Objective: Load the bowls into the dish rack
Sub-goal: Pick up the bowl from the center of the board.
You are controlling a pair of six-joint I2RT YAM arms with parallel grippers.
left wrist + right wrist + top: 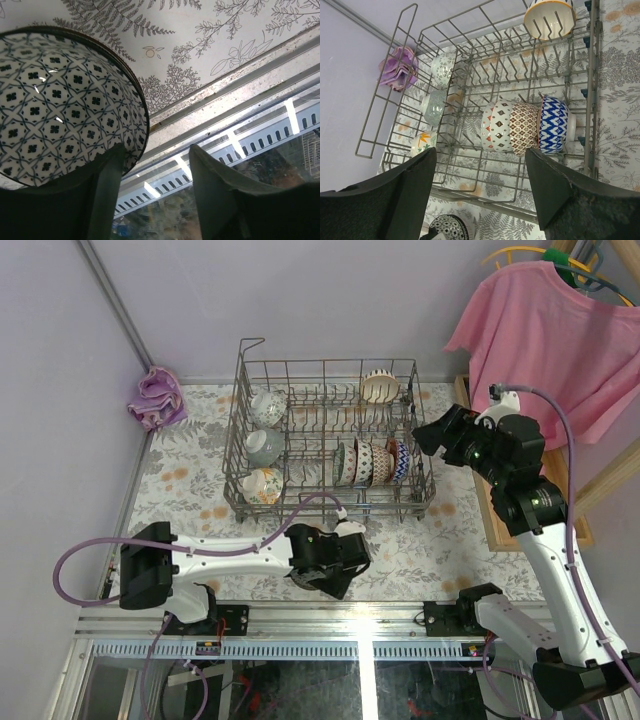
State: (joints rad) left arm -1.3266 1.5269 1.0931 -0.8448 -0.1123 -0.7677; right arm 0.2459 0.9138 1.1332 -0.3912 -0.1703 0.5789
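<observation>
1. Standing mid-table, the dish rack [315, 430] holds bowls [263, 447] on edge: three along its left side, a row at its right, one at the back.
2. The right gripper [481, 152] hovers over the rack's right side, jaws wide and empty.
3. The left gripper [156, 150], jaws apart, straddles the rim of a blue-and-white bowl [60, 100] on the table's near edge.

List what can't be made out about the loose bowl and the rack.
- Left wrist view: the loose bowl is cut off by the left edge. A finger covers its near rim, so whether the jaws touch it is unclear.
- Top view: the left arm covers that bowl.
- Right wrist view: the striped bowl is cut by the top edge. Behind the blue bowl in the rack, only a white sliver shows.
</observation>
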